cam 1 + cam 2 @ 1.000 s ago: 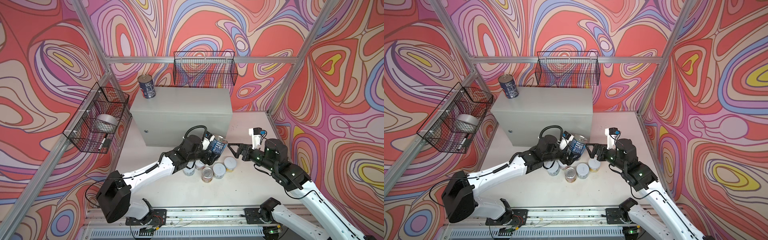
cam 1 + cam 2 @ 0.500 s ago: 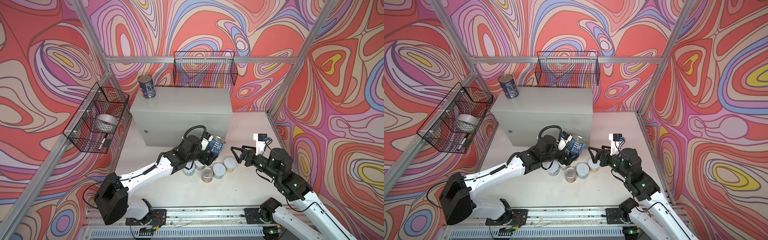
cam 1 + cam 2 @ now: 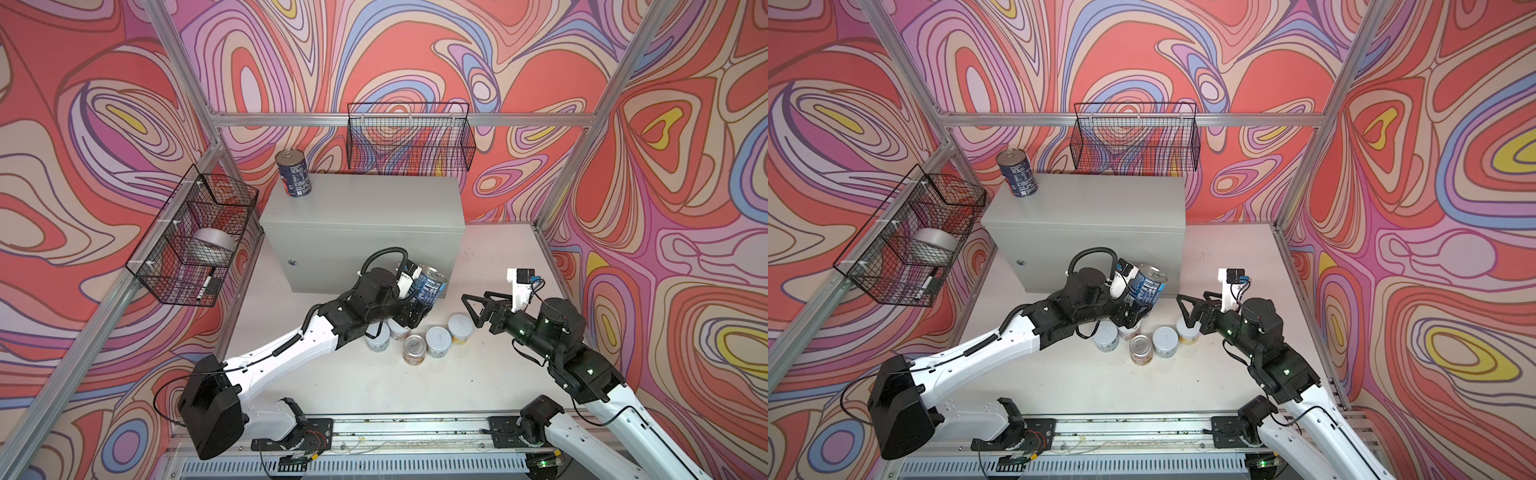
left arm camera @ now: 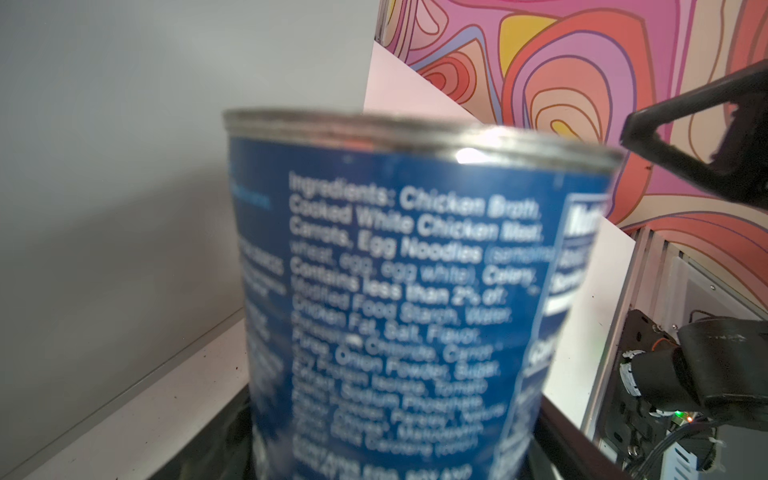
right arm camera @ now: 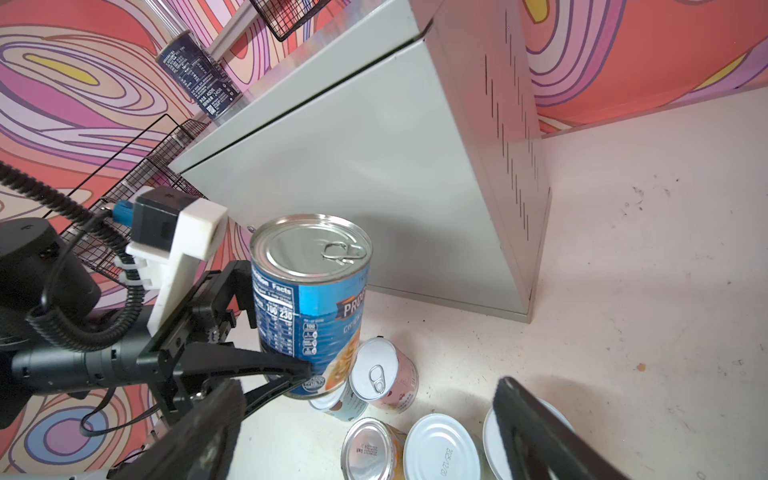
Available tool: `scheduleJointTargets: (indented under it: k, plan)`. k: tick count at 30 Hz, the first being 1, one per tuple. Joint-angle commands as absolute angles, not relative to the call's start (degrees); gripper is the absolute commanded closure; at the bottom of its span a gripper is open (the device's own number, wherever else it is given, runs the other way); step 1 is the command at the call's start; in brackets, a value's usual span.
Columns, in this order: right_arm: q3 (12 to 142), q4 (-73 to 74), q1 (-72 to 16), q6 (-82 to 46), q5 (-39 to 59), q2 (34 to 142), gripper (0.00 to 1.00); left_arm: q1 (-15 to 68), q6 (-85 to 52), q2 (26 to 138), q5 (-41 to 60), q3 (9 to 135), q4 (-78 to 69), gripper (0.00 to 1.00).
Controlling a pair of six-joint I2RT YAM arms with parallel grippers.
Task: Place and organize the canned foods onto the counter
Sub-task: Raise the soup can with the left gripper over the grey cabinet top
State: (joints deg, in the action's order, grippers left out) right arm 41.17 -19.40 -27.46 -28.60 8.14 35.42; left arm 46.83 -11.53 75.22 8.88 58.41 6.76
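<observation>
- The left tool (image 3: 422, 305) pinches the blue soup can (image 3: 432, 284) low down; the can leans to the right.
- The grey desk top (image 3: 374, 203) is higher up, just past this tool.
- The right tool (image 3: 470, 311) is spread, empty.

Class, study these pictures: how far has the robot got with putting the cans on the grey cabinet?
Done: one dark-blue can stands on the counter, at its back-left corner. In hand: the left gripper holds the second blue can above the tabletop, before the counter. Left: five short cans on the tabletop; the right gripper is open and empty beside them.
</observation>
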Motion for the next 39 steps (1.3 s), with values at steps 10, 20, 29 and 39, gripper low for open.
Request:
scheduleJointTargets:
  k: [10, 20, 29, 39]
  plan:
    - [40.5, -14.8, -27.7, -29.7, 10.9, 38.1, 0.04, 46.8, -9.9, 68.8, 4.9, 64.4, 3.2, 0.57]
    - [41.4, -9.9, -27.7, -31.8, 17.5, 41.0, 0.04, 46.8, -11.0, 65.5, -0.5, 65.3, 6.5, 0.58]
    - [41.6, -7.8, -27.7, -31.4, 19.7, 41.4, 0.04, 46.8, -10.2, 63.1, -4.6, 69.1, 10.4, 0.57]
    - [41.4, -5.6, -27.7, -32.9, 22.5, 41.2, 0.04, 46.8, -11.1, 57.4, -18.6, 71.8, 14.8, 0.56]
